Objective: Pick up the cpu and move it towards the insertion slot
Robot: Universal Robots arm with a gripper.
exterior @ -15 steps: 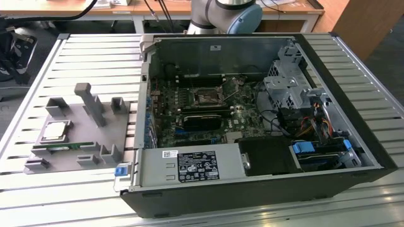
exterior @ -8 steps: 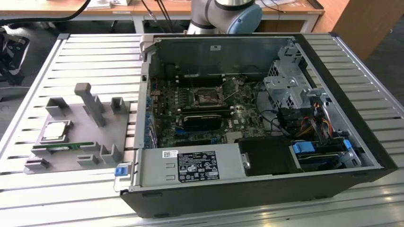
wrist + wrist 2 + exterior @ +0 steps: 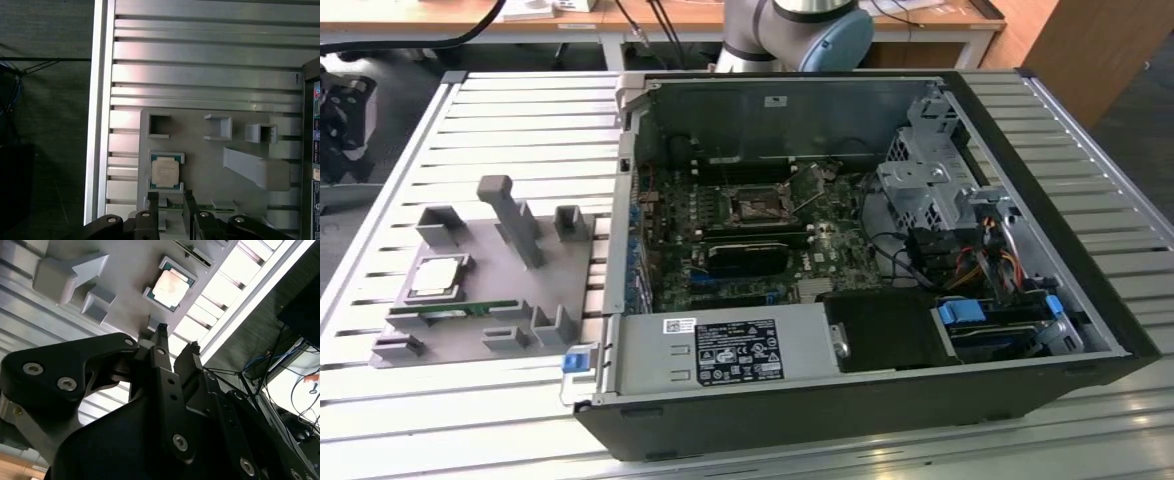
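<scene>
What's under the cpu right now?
The cpu rests in a pocket of the grey holder, which lies on the slatted table. The pocket's floor beneath it is covered.

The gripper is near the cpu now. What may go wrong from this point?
1. The cpu lies flat in a pocket of the holder. The open gripper could close on the pocket's rim and tilt or miss it.
2. A memory stick lies right beside it, so a finger might strike it.
3. The slot sits deep inside the case, with cables near. The arm may hit them.
</scene>
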